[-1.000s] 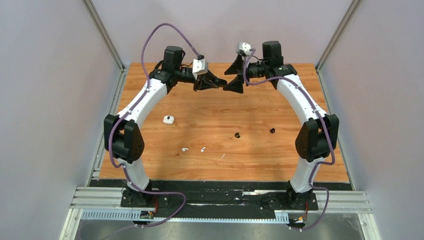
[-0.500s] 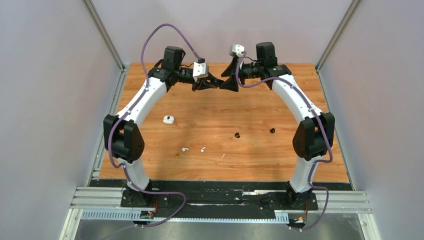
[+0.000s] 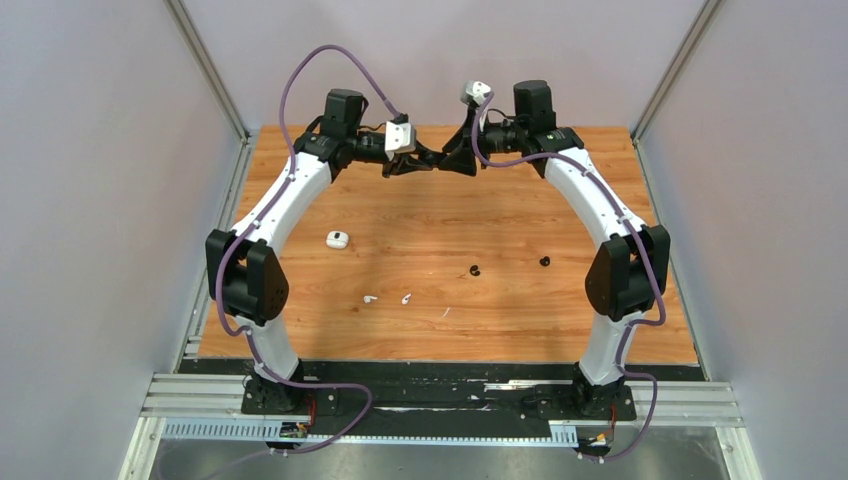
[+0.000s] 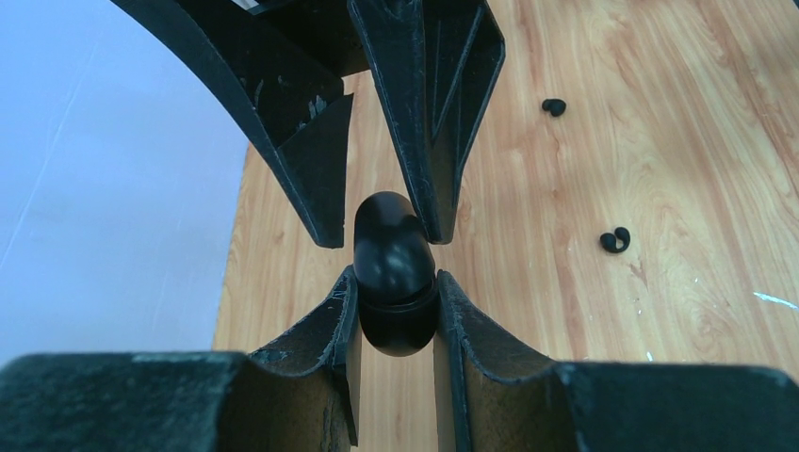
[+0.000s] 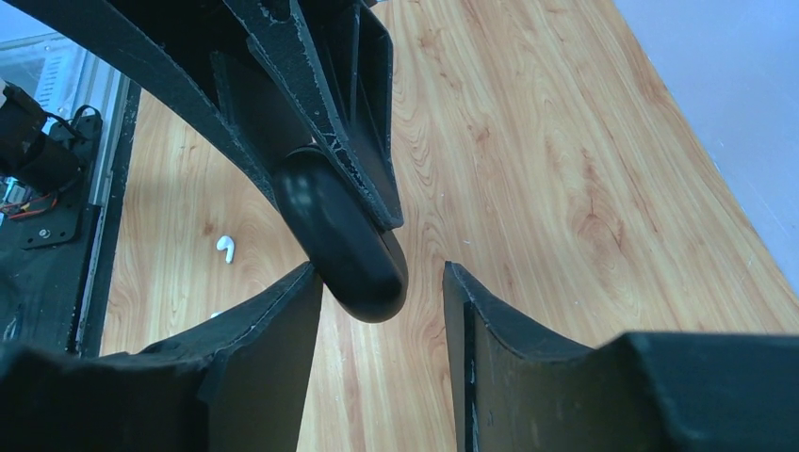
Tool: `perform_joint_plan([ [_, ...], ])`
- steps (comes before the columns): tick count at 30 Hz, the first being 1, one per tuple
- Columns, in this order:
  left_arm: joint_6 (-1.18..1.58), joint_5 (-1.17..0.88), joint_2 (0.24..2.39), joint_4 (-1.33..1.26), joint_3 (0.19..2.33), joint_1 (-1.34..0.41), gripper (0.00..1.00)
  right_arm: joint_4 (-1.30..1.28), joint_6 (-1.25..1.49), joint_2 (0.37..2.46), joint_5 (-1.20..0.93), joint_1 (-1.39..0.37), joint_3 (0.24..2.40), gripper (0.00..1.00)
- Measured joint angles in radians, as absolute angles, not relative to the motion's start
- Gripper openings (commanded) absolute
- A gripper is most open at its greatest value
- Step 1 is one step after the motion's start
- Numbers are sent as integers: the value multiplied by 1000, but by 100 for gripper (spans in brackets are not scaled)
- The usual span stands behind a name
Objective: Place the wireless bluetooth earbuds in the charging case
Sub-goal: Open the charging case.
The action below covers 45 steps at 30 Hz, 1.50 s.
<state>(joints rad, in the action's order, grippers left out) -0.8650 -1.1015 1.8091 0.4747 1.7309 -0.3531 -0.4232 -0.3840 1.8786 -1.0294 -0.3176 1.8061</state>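
My left gripper clamps a glossy black capsule, unclear what; my right gripper straddles its tip, jaws unclenched.

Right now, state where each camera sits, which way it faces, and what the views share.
Top external: above and behind the bases, looking down at the wooden table; both arms show, left gripper facing right gripper.
Left wrist: on the left arm, facing along its own fingers, clamped on a glossy black capsule; the right gripper's fingers opposite.
Right wrist: on the right arm, facing its own open fingers around that capsule.
Shared: both wrist views show the capsule.
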Motion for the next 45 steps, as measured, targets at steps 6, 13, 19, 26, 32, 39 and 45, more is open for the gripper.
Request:
perform_joint_plan([
  [6, -848, -1095, 1810, 471, 1733, -352, 0, -411, -357, 1879, -1025, -316, 1806, 47],
  [13, -791, -1089, 1822, 442, 1739, -352, 0, -398, -332, 1879, -1021, -311, 1806, 44],
  [19, -720, -1087, 1841, 415, 1740, -351, 0, -396, -321, 1879, -1005, -302, 1806, 43],
  [26, -655, -1085, 1853, 394, 1740, -349, 0, -382, -313, 1879, -992, -300, 1805, 38],
  [32, -559, -1086, 1867, 354, 1740, -344, 0, -360, -308, 1878, -978, -300, 1798, 32],
  [39, -341, -1113, 1886, 220, 1720, -329, 0, -327, -307, 1878, -952, -300, 1797, 27],
  [45, -239, -1131, 1905, 161, 1713, -324, 0, -313, -307, 1878, -932, -300, 1786, 27],
])
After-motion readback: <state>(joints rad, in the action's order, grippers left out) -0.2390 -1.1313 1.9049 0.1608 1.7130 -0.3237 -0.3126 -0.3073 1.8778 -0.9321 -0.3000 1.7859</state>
